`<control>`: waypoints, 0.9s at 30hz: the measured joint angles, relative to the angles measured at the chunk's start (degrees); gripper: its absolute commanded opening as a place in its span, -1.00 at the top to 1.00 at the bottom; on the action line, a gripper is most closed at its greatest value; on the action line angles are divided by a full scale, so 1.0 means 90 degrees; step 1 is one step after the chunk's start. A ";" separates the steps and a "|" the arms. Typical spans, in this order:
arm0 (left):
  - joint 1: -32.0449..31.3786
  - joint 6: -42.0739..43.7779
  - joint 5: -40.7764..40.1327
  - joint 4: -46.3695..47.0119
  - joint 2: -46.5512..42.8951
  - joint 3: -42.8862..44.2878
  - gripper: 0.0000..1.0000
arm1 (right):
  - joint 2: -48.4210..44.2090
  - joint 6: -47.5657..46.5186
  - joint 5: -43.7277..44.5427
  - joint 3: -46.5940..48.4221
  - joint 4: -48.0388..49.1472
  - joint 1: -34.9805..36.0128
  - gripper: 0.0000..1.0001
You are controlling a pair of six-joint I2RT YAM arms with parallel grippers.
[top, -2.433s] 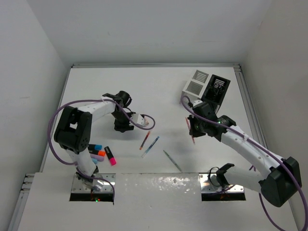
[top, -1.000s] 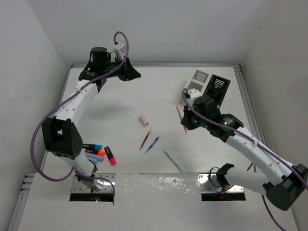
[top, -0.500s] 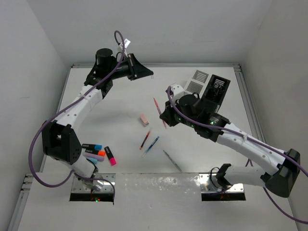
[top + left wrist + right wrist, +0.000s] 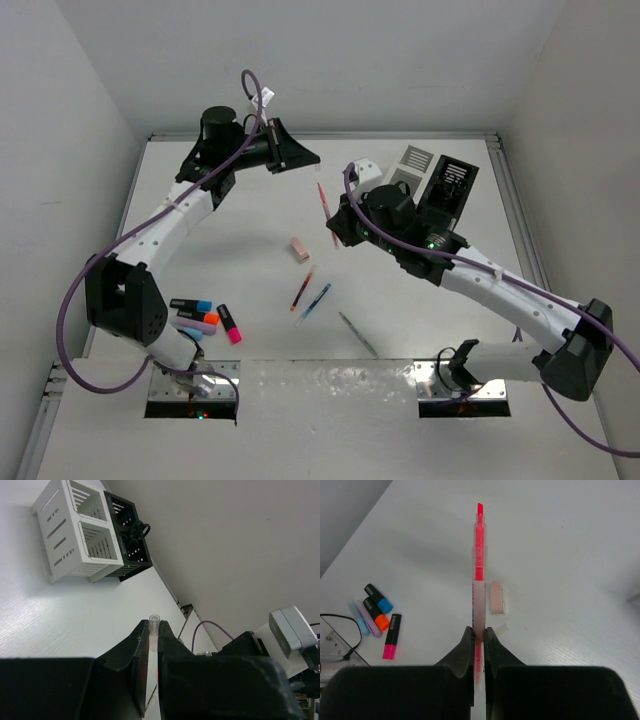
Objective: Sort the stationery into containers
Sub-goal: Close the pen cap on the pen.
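My right gripper [image 4: 334,228] is shut on a pink-red pen [image 4: 323,203] and holds it in the air over the mid table, tip pointing away [image 4: 478,555]. My left gripper [image 4: 312,160] is raised just beyond the pen's far end and shut on a small clear cap-like tube [image 4: 154,621]. A pink eraser [image 4: 298,249] lies below the pen and also shows in the right wrist view [image 4: 496,597]. The white organiser [image 4: 408,168] and the black organiser [image 4: 450,185] stand at the back right. Black-handled scissors [image 4: 135,530] stick out of the black one.
A red pen [image 4: 302,290], a blue pen [image 4: 315,302] and a grey pen [image 4: 357,333] lie near the front middle. Several highlighters [image 4: 205,315] lie at the front left. The red pen's clear end [image 4: 501,628] lies by the eraser.
My right gripper has carried the pen up and left, close to the left gripper. The left gripper has shifted slightly right toward it. The eraser lies where the left gripper left it.
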 measured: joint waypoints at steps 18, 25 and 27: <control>-0.0063 0.1258 -0.0197 -0.0510 0.0136 0.0597 1.00 | 0.0296 -0.0015 -0.0189 0.0066 0.0131 -0.0410 1.00; -0.0051 0.1579 -0.0238 -0.0629 0.0250 0.0886 1.00 | 0.0347 -0.0146 -0.0279 0.0143 0.0061 -0.0483 1.00; -0.0019 0.1668 -0.0240 -0.0680 0.0265 0.0991 1.00 | 0.0389 -0.0204 -0.0296 0.0228 0.0022 -0.0495 1.00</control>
